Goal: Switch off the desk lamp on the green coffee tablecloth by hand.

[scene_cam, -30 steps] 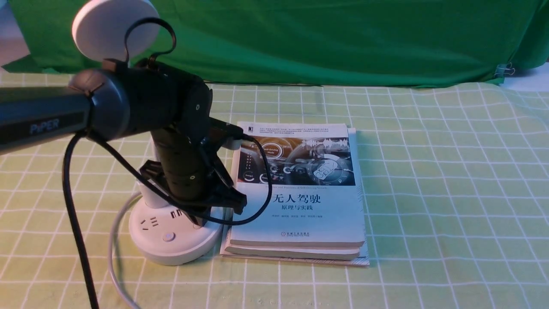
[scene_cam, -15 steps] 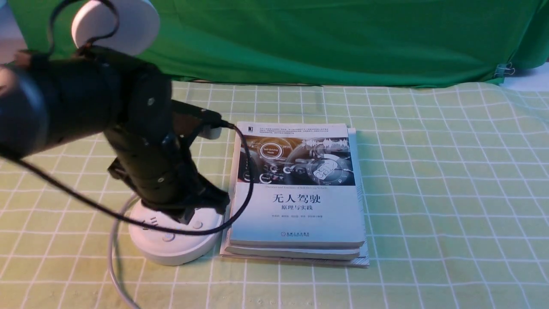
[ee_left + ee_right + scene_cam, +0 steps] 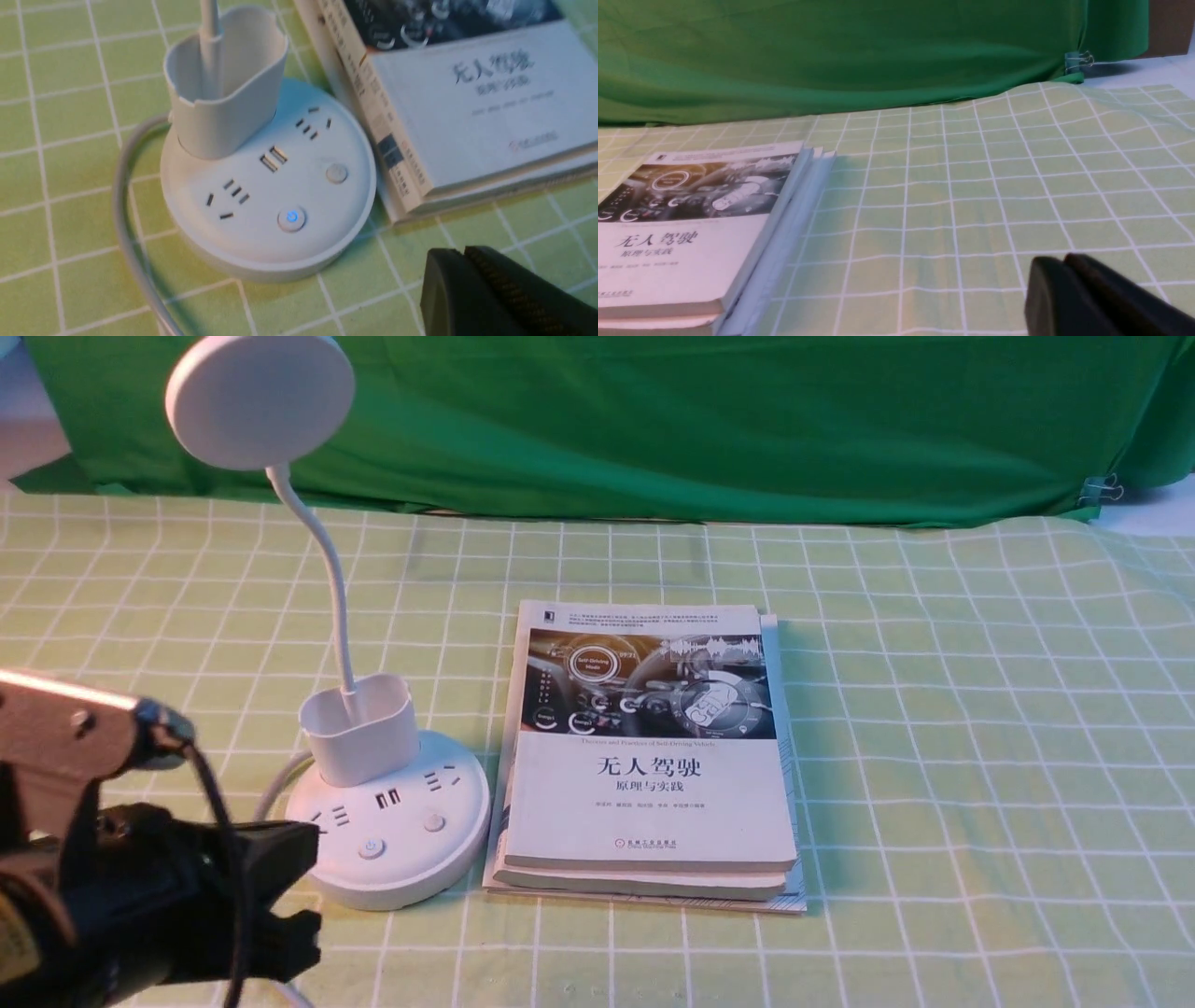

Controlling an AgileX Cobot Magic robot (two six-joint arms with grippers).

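Observation:
The white desk lamp stands left of centre on the green coffee tablecloth. It has a disc head, a thin neck, a cup and a round base. The base also shows in the left wrist view, where one button glows blue and the other button is plain. My left gripper is shut and empty, raised at the near left, just in front of the base and apart from it; its tip shows in its wrist view. My right gripper is shut and empty over bare cloth.
A stack of books lies right beside the lamp base, also in the right wrist view. The lamp's grey cord loops off the base toward the near left. A dark green backdrop hangs behind, clipped at the right.
My left arm has pulled back from over the lamp base, up and toward the near left corner. The lamp is now almost fully uncovered. The lamp and books have not moved.

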